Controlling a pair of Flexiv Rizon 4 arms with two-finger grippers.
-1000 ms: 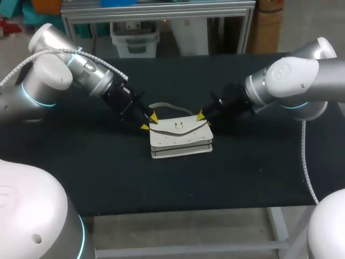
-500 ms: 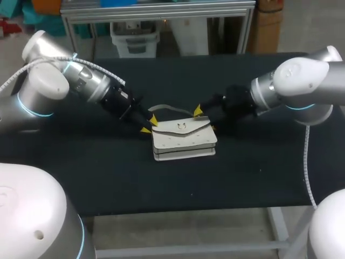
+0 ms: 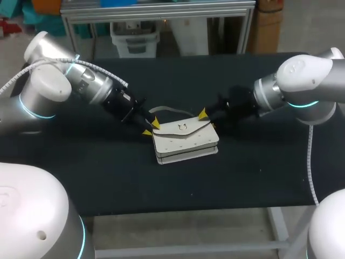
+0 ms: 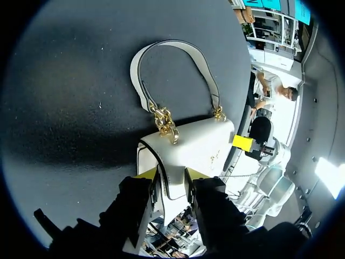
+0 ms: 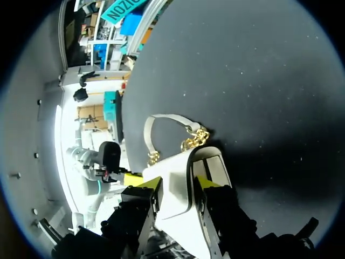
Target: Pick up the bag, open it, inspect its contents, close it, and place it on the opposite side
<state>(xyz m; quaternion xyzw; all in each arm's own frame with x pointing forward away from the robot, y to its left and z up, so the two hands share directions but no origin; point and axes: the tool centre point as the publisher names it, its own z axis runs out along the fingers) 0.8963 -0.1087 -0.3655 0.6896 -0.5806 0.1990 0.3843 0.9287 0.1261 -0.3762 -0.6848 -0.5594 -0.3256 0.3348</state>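
left arm (image 3: 48,86) sweeping in from ten o'clock, left gripper (image 3: 150,128) clamped on the nine o'clock end of the bag (image 3: 186,141), right arm (image 3: 302,81) in from two o'clock, right gripper (image 3: 207,120) pinching its three o'clock end

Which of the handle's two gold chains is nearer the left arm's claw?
The chain just ahead of the left gripper, at the bag end it clamps; the other chain hangs at the far end.
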